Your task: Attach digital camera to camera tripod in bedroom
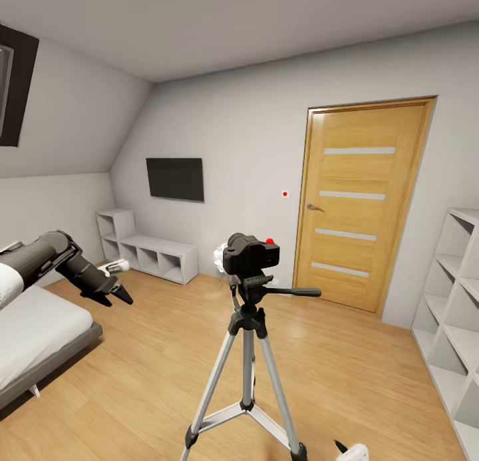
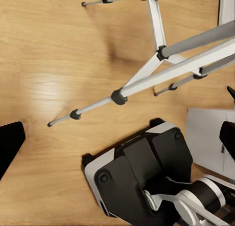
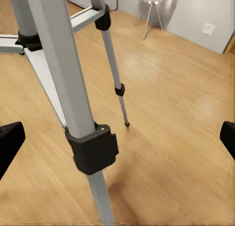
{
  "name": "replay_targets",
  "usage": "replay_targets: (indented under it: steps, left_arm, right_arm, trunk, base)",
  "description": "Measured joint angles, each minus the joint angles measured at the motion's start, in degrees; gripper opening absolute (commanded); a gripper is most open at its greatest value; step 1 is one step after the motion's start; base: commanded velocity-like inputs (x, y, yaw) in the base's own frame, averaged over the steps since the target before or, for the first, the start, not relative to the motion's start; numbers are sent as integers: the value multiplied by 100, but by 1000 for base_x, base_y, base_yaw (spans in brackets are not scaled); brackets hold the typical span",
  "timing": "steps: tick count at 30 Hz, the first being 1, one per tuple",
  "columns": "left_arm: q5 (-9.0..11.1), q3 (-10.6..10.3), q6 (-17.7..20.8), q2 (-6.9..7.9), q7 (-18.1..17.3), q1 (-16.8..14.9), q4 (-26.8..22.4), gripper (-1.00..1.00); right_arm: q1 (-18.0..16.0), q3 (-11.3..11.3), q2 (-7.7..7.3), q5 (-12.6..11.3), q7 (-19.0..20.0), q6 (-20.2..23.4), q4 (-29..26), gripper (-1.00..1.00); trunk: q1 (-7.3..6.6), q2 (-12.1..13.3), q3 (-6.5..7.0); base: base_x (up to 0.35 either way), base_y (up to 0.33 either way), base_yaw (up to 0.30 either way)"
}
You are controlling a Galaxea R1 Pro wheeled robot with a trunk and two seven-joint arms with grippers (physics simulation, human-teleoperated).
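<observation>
Digital camera (image 1: pixel 251 255) sits atop camera tripod (image 1: pixel 247 354), frame centre, apparently mounted. Left gripper (image 1: pixel 112 292) at mid-left, fingers wide, empty. Right gripper (image 3: pixel 117 138) low by tripod legs, fingers wide. Attach step looks done; next: check seating, keep arms clear.
</observation>
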Motion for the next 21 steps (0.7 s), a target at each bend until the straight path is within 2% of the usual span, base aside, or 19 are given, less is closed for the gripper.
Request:
replay_targets:
  steps: [6, 7, 9, 10, 15, 17, 21]
  left_arm:
    - [-11, 8, 11, -2, 820, 328, 111, 100]
    - [-23, 7, 9, -4, 1078, 460, 223, 100]
    - [-17, 9, 12, -21, 1359, 615, 412, 100]
    - [-12, 8, 14, -82, 1523, 757, 664, 100]
    - [122, 17, -522, -334, 1703, 1195, 1497, 100]
    - [154, 18, -701, -398, 1759, 1323, 1671, 100]
    - [197, 21, -1016, -473, 2152, 1729, 1880, 100]
  right_arm:
    - [202, 3, -118, 5, 3, -105, 118, 100]
    - [319, 9, -147, 10, 4, -119, 133, 100]
    - [479, 9, -174, 11, 2, -131, 147, 100]
    - [656, 15, -187, 17, -4, -129, 156, 100]
    - [1005, -1, -225, 4, -26, -76, 163, 100]
    - [1076, -2, -246, 5, -32, -4, 165, 100]
    - [1289, 2, -317, 9, -94, 361, 166, 100]
  trunk:
    - [0, 0, 0]
    - [-1, 0, -2]
    - [-1, 0, -1]
    - [-1, 0, -3]
    - [0, 0, -1]
    - [0, 0, -1]
    - [0, 0, -1]
  base:
    - [0, 0, 0]
    - [0, 0, 0]
    - [0, 0, 0]
    - [0, 0, 0]
    - [0, 0, 0]
    - [0, 0, 0]
    - [0, 0, 0]
